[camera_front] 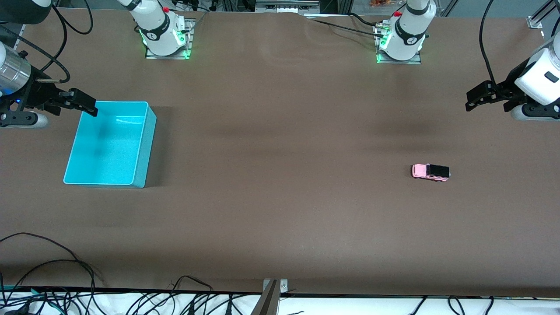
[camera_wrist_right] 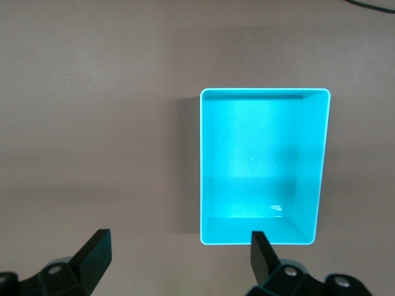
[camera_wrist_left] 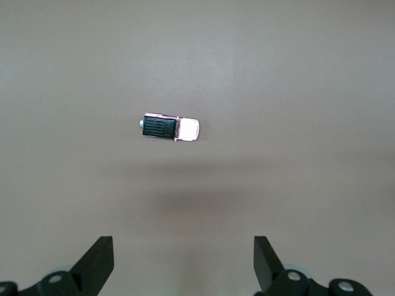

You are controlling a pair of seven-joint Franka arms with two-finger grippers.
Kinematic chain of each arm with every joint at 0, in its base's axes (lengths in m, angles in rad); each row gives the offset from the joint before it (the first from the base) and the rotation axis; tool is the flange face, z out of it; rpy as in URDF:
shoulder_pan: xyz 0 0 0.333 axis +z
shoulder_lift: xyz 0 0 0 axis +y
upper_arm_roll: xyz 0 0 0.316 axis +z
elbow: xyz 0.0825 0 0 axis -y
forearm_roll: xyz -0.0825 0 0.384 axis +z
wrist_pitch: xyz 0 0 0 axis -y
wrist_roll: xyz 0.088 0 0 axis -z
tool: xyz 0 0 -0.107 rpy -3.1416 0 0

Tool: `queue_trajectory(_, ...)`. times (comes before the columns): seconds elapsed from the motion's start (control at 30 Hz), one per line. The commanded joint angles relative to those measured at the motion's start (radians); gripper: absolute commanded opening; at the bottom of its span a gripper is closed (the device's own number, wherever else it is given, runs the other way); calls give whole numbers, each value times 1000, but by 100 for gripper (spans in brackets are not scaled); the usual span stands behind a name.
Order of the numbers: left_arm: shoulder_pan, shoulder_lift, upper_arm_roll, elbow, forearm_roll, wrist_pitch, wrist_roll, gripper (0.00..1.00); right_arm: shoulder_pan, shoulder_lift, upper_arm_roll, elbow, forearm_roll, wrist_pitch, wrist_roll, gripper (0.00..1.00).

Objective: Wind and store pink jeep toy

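Note:
The pink jeep toy [camera_front: 431, 172] stands on its wheels on the brown table toward the left arm's end; it is light pink with a black roof. It also shows in the left wrist view [camera_wrist_left: 168, 127]. My left gripper [camera_front: 474, 98] hangs open and empty in the air at that end of the table, apart from the jeep; its fingers [camera_wrist_left: 99, 262] stand wide. The turquoise bin [camera_front: 148, 144] is empty at the right arm's end, and shows in the right wrist view [camera_wrist_right: 202, 166]. My right gripper [camera_front: 85, 104] is open and empty over the bin's rim.
Black cables [camera_front: 65, 280] lie along the table's edge nearest the front camera, beside a small metal bracket [camera_front: 275, 286]. The two arm bases [camera_front: 166, 39] [camera_front: 400, 43] stand at the table's top edge. Brown table top lies between bin and jeep.

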Motion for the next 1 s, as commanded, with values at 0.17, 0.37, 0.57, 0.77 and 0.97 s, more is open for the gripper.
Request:
queue_trajectory(0.17,-1,22,3,14,-25,-14,26,100,0,2,-4,17,-2,-20,-12,100)
queue_trajectory(0.37,-1,24,3,17,-27,-14,26,100,0,2,-4,17,-2,-20,-13,100)
queue_trajectory(0.57,-10,47,3,20,-24,-14,25,100,0,2,-6,17,-2,-20,-15,100)
queue_trajectory(0.77,-16,80,3,21,-13,-13,26,100,0,2,-6,17,1,-20,-15,100)
queue_trajectory(0.97,-13,111,4,40,-18,-13,31,100,0,2,-13,17,12,-28,-16,100)
